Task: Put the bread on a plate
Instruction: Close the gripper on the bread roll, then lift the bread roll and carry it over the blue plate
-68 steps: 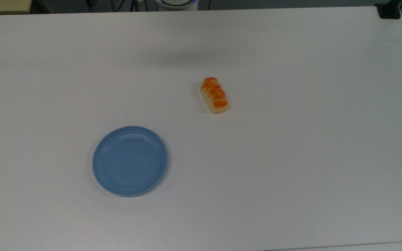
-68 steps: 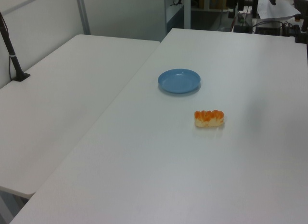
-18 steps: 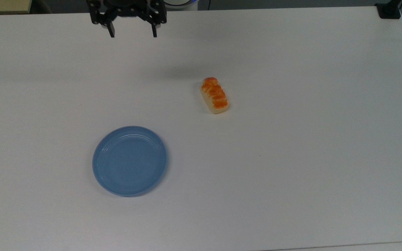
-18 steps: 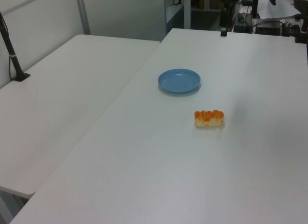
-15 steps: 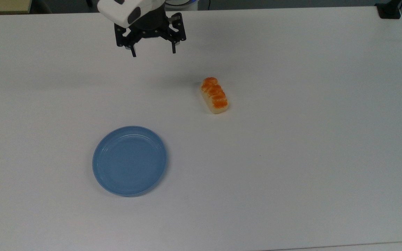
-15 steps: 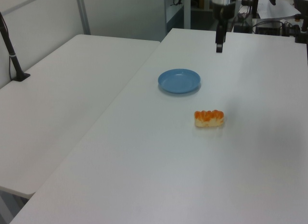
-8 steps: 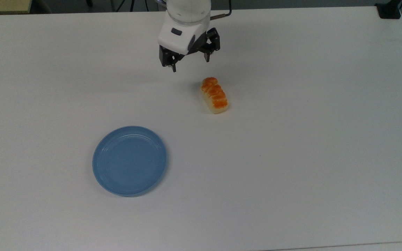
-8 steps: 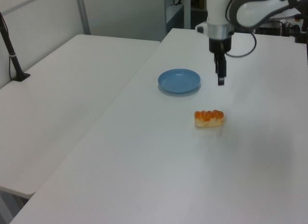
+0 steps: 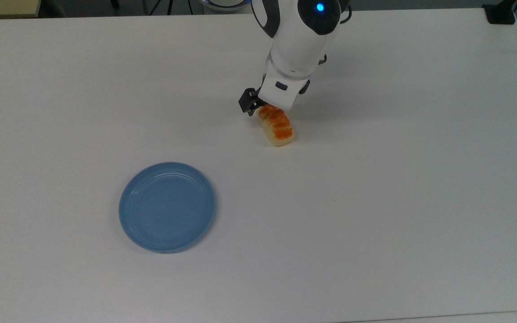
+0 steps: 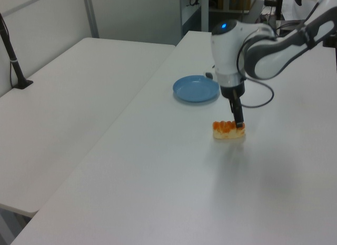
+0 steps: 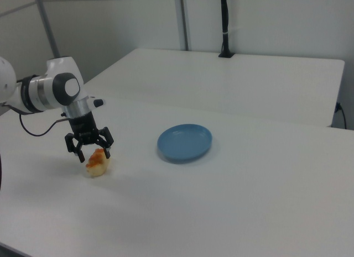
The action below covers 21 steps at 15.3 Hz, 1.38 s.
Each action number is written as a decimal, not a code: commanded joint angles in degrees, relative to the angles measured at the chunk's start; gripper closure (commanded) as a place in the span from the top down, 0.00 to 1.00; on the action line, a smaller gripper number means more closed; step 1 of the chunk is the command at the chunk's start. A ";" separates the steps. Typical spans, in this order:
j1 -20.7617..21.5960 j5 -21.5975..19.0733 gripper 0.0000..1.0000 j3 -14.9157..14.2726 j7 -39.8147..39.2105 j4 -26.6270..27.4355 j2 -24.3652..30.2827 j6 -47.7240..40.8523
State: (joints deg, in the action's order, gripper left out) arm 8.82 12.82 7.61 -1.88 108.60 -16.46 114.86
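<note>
The small oblong toy bread with pale cream sides and a glossy orange-brown segmented top is lying flat on the white table, not on the plate. In the top view it is sitting a little above and right of centre, long axis running from upper left to lower right. In the left view the bread is lying crosswise in front of the plate; in the right view the bread is sitting near the right view's left edge.

The black two-finger gripper on the white arm is hanging over the end of the bread nearest the arm's base. In the right view its fingers are standing spread apart, one on each side of the loaf's top, so the claw is released and not clamping anything. Whether the fingertips are touching the loaf cannot be told. In the top view the gripper is mostly hidden under the white wrist, covering the loaf's upper-left end. In the left view the gripper is pointing down onto the top of the loaf.

The round light-blue plastic plate with a shallow raised rim is lying well apart from the bread, toward the top view's lower left. In the right view the plate is sitting to the right of the bread; in the left view the plate is lying behind it
</note>
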 commanded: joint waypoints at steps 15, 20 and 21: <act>0.33 2.74 0.00 -0.84 12.34 -7.34 -3.85 1.78; -3.54 -5.26 0.00 -4.34 15.49 -13.59 -4.46 2.56; -3.54 -5.27 0.00 -5.14 17.68 -14.12 -4.64 3.09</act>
State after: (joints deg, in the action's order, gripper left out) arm 5.54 9.39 5.17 10.84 96.92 -20.30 116.48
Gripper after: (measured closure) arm 0.872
